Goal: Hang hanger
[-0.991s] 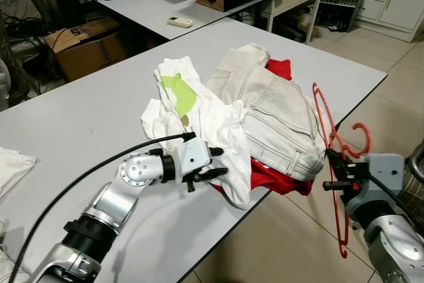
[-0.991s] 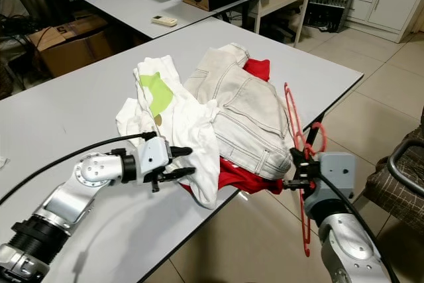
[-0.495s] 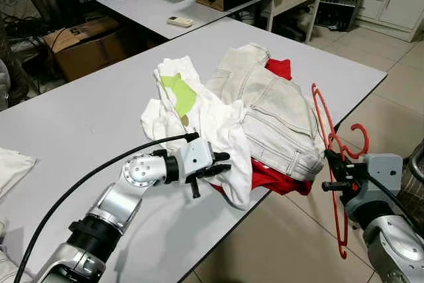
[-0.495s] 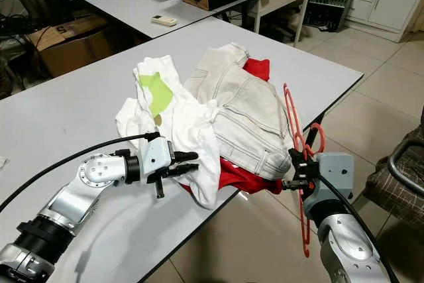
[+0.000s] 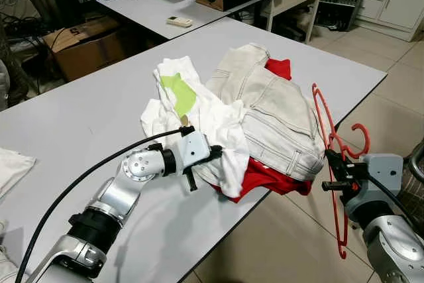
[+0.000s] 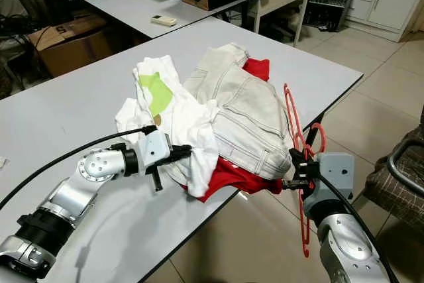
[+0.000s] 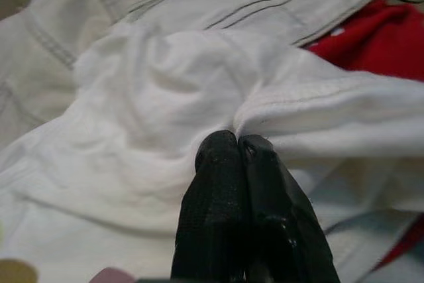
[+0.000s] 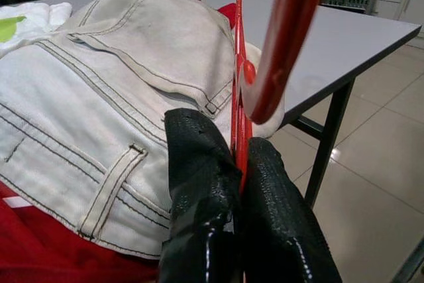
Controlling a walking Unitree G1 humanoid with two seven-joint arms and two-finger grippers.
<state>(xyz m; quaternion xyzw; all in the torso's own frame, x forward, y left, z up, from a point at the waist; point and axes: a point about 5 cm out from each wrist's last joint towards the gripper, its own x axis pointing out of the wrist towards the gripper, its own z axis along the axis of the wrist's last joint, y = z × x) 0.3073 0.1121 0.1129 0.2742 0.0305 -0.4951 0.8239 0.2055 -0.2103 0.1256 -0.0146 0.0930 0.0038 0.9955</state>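
White shirt (image 5: 218, 138) hem now sits pinched in the left gripper (image 5: 213, 154), which has closed on it, while the right gripper (image 5: 331, 170) keeps the red hanger (image 5: 331, 144) clamped beside the table (image 5: 86, 111) edge, ready for dressing.

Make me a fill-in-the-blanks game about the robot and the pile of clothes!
1. The right gripper is shut on a hanger coloured ____.
2. The left gripper pinches a T-shirt that is mostly ____.
3. The clothes lie on a grey ____.
4. The pale jeans lie on top of a ____ garment.

Missing words: red; white; table; red
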